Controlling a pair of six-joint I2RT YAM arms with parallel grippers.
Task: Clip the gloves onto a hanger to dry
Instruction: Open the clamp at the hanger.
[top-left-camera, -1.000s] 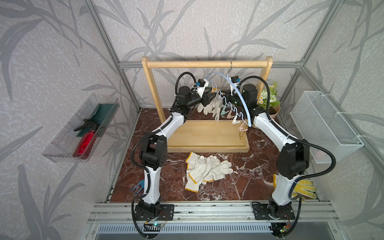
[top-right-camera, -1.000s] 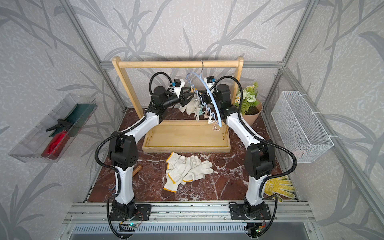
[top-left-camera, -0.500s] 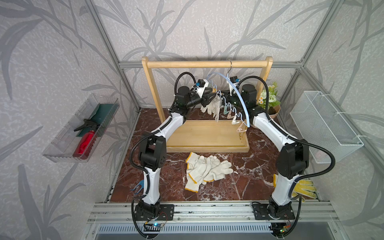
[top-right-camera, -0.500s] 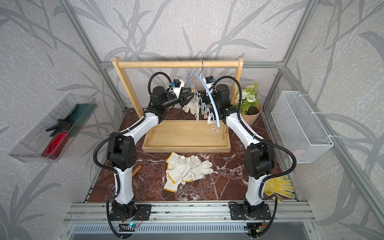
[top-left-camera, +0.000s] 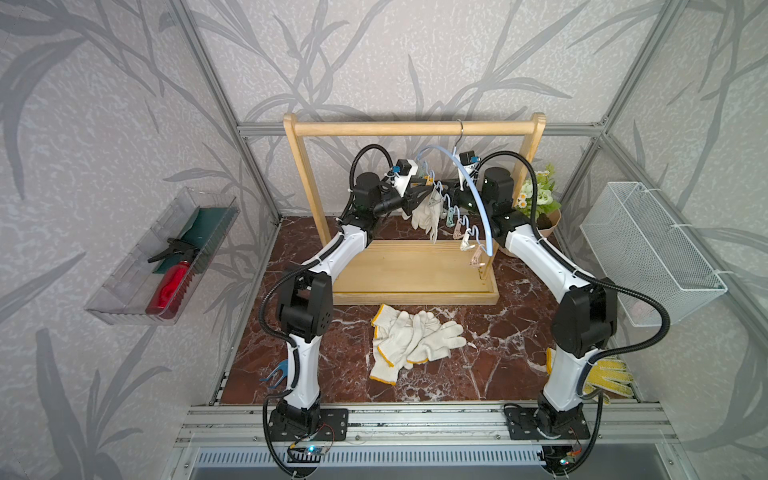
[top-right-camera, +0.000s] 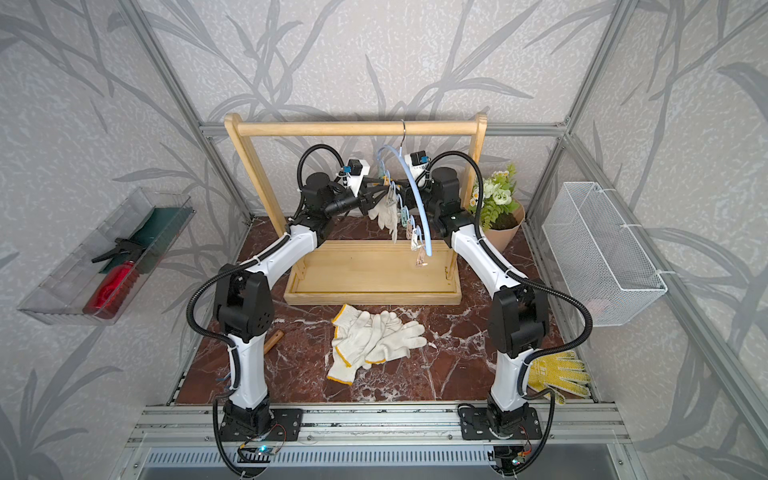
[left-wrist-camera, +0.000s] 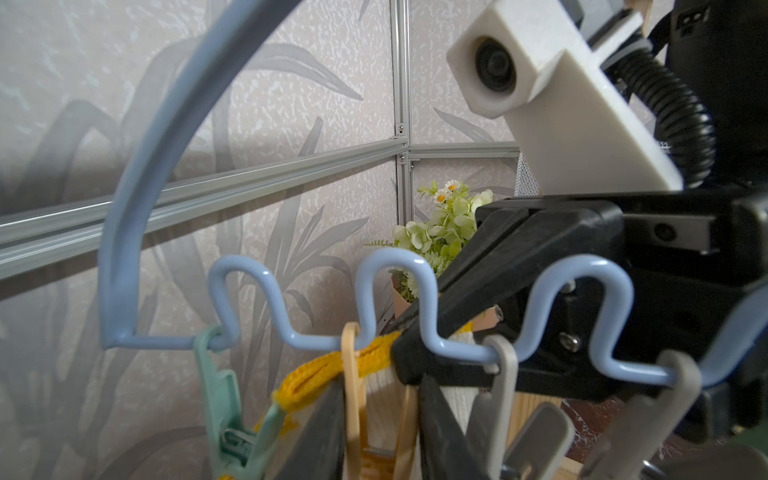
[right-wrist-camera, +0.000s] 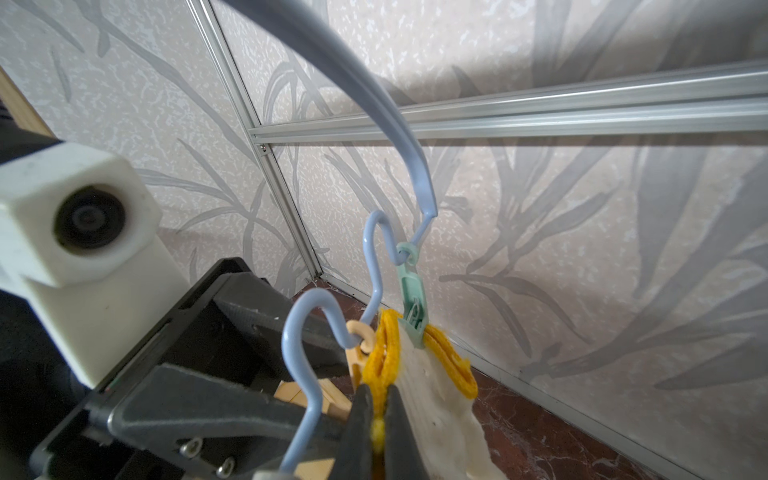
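Observation:
A blue wire hanger (top-left-camera: 473, 183) (top-right-camera: 415, 195) hangs from the wooden rail with several clips on its wavy bar. One white glove (top-left-camera: 424, 214) (top-right-camera: 384, 212) with a yellow cuff (left-wrist-camera: 316, 374) dangles from the mint clip (right-wrist-camera: 411, 299). My right gripper (right-wrist-camera: 376, 399) is shut on that cuff just below the bar. My left gripper (left-wrist-camera: 380, 395) faces it, its dark fingers (left-wrist-camera: 328, 415) pressing both arms of the tan clip (left-wrist-camera: 353, 374) beside the cuff. More gloves (top-left-camera: 409, 338) (top-right-camera: 374, 338) lie piled on the marble floor in front of the rack.
The wooden rack (top-left-camera: 411, 129) stands on a tray base at the back. A yellow-patterned glove (top-left-camera: 606, 376) lies by the right arm's base. A potted plant (top-left-camera: 536, 199), a wire basket (top-left-camera: 648, 249) and a clear bin holding a red spray bottle (top-left-camera: 166, 257) flank the scene.
My left gripper's jaws have drawn closer together around the tan clip. Both arms stay about where they were, but the hanger's near end has swung a little left and the hanging glove has shifted a little right.

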